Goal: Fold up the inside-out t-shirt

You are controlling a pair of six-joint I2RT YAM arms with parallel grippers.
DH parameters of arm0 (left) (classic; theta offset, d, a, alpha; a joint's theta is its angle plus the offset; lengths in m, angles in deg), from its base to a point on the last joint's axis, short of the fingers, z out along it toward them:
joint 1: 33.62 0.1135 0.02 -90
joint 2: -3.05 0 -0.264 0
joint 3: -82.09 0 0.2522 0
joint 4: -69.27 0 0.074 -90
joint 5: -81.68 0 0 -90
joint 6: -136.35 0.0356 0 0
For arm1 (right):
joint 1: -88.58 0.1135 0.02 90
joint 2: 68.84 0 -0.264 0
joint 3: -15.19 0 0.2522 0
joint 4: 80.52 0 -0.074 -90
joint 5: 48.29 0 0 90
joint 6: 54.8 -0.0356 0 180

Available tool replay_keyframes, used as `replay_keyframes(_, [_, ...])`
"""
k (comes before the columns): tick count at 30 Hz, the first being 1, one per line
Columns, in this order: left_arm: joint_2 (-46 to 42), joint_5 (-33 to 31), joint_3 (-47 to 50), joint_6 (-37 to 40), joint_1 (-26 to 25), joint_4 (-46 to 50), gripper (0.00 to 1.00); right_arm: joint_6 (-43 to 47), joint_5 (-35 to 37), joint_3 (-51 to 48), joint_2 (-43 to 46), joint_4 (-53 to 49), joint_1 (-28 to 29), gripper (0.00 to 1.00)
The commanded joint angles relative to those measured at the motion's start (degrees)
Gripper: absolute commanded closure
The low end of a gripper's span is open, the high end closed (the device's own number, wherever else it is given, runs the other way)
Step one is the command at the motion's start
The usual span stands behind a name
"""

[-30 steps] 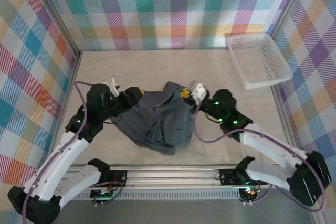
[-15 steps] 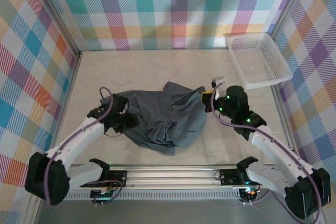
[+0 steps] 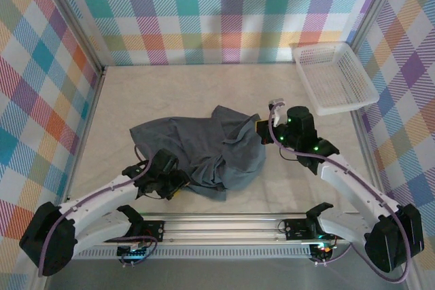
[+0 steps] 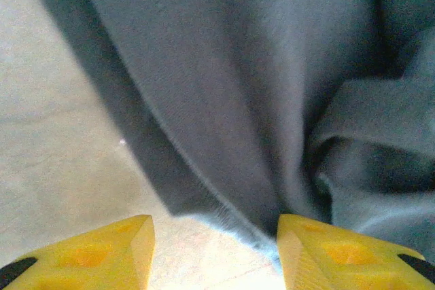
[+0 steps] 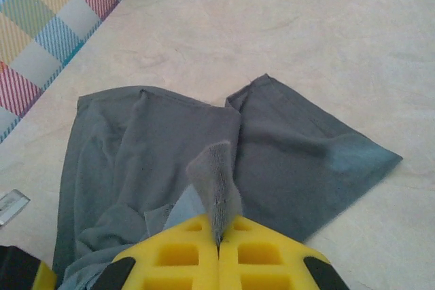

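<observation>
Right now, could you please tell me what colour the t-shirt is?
Plain dark slate-grey t-shirt, clearest in the right wrist view.

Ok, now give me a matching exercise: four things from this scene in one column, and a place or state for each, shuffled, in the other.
Things:
1. left gripper
2. right gripper
3. t-shirt
4. white mesh basket

Places and states:
A. at the far right corner of the table
B. shut on a pinch of grey fabric
C. crumpled in the middle of the table
D. open, at the near edge of the fabric

Pairs: 1-D, 2-B, 3-C, 4-A
</observation>
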Motion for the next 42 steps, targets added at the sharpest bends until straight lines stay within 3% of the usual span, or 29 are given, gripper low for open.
replay_keyframes(1, [0.2,-3.2,0.8,-3.7,-0.5,-5.9,0.56,-0.8,-2.0,-0.7,2.0,1.3,-0.4,1.0])
replay_keyframes(13, [1.1,-4.7,2.7,-5.7,-0.2,-8.2,0.66,-0.1,-2.8,-0.8,2.2,0.6,-0.4,1.0])
replay_keyframes(16, [2.0,-3.6,2.6,-5.5,0.1,-9.4,0.79,-0.9,-2.1,-0.5,2.2,0.4,-0.4,1.0])
replay_keyframes(18, [1.7,-2.3,1.6,-3.9,0.9,-9.4,1.0,-2.6,-0.5,0.5,2.2,0.1,-0.4,1.0])
replay_keyframes(19, [1.0,-1.9,0.4,-2.0,1.8,-8.6,1.0,-3.7,0.5,1.3,2.0,-0.4,-0.4,1.0])
replay_keyframes(22, [-4.5,-2.6,-9.1,8.6,9.6,3.3,1.0,-7.5,8.3,8.8,2.2,-6.9,-0.5,1.0])
replay_keyframes(25, [-9.9,-4.5,-22.7,19.5,23.7,14.8,1.0,-7.2,22.0,20.6,4.1,-14.9,-2.5,1.0])
replay_keyframes(27, [-9.1,-0.8,-30.6,23.8,32.6,19.2,1.0,-5.6,26.3,27.6,5.4,-17.0,-4.5,1.0])
replay_keyframes(29, [-7.2,5.4,-38.0,26.7,38.0,21.3,1.0,-1.0,25.8,34.0,6.4,-17.0,-4.8,1.0])
replay_keyframes(36, [-4.3,9.5,-62.7,32.4,39.0,23.5,1.0,7.4,21.7,46.9,10.0,-13.9,-4.8,1.0])
replay_keyframes(42, [-0.7,11.7,-75.2,28.3,39.0,21.0,1.0,9.5,21.6,53.7,9.2,-11.5,-4.8,1.0])
